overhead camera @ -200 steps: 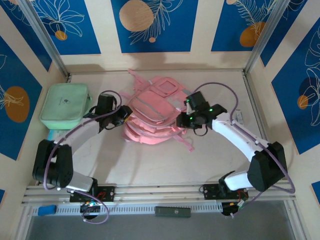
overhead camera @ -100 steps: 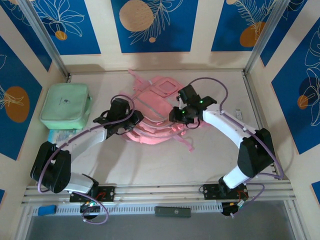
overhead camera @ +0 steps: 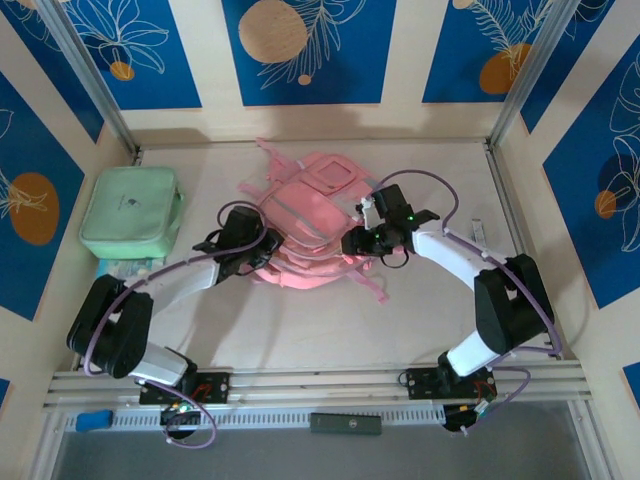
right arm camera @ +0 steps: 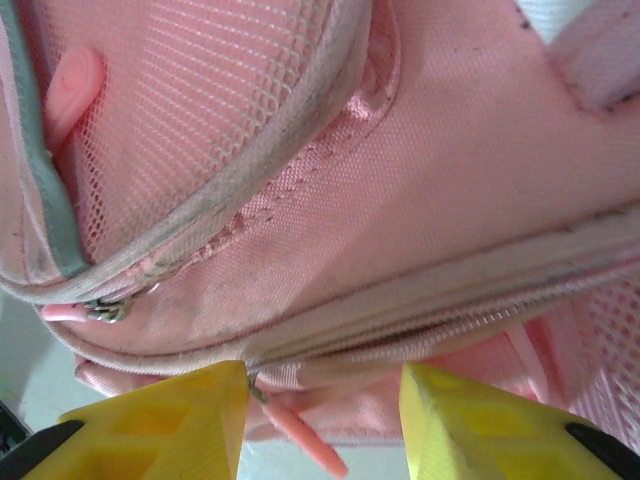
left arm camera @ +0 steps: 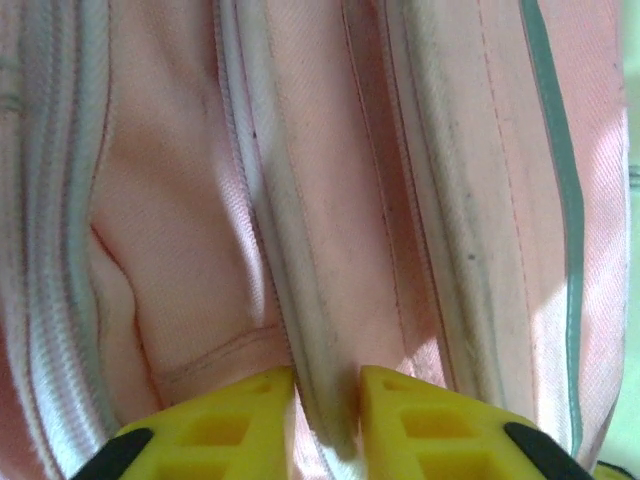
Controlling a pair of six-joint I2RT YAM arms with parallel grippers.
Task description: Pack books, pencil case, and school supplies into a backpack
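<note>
Pink backpack [overhead camera: 310,215] flat mid-surface [overhead camera: 330,320]; opening it seems the step in hand.
Left hand [left arm camera: 327,385] pinches a seam, nearly closed; right hand [right arm camera: 322,385] gapes empty astride the zip pull [right arm camera: 300,435], which it likely must grip and draw.

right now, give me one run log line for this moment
left gripper: shut on backpack seam | right gripper: open, astride pink zipper pull

soft, even overhead light, with faint shadows beside the backpack [overhead camera: 305,235] on the table [overhead camera: 330,320]. the left wrist view is soft close up and overexposed at its right edge. the right wrist view shows the mesh weave sharply.
</note>
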